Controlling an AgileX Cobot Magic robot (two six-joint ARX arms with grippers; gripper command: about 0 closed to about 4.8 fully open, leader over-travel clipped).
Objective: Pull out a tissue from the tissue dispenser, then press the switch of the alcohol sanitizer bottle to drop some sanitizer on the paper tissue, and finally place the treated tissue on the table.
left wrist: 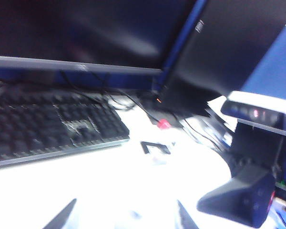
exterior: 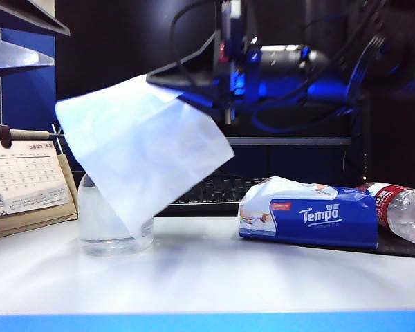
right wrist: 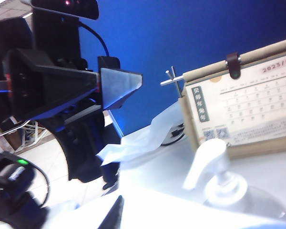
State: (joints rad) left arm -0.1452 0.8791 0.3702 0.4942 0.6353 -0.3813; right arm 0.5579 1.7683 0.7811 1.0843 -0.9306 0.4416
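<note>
Nearest the exterior camera runs the bright blue front edge of the table [exterior: 207, 321], with its white top stretching back to the alcohol sanitizer bottle [exterior: 97, 228]. That bottle serves as the reference for everything else.

Directly in front of the bottle and above it hangs the tissue [exterior: 138, 145], a large white sheet tilted on a diagonal. It hides most of the bottle's upper part in the exterior view, and its lowest corner reaches down to near the bottle's base. The top edge of the tissue meets the right gripper [exterior: 155, 77], a dark wedge high above the bottle. Its jaws are fully closed, pinching the sheet.

In the right wrist view the switch [right wrist: 205, 160] sits uncovered on top of the bottle, its nozzle slanting down to one side.

The left gripper [left wrist: 124, 220] shows two dark fingertips standing well apart over a bright, blurred white surface. No object can be made out between them. From the right wrist view it hangs above table level, off to the side of the bottle away from the calendar [exterior: 24, 183].

The calendar stands just beside the bottle, on its left in the exterior view. The tissue dispenser [exterior: 318, 218] lies on the table well to the bottle's right, with white paper bulging from its top. A water bottle [exterior: 404, 211] lies beyond the dispenser, farther from the sanitizer bottle. A keyboard [exterior: 214, 190] sits behind and to the right of the sanitizer bottle.
</note>
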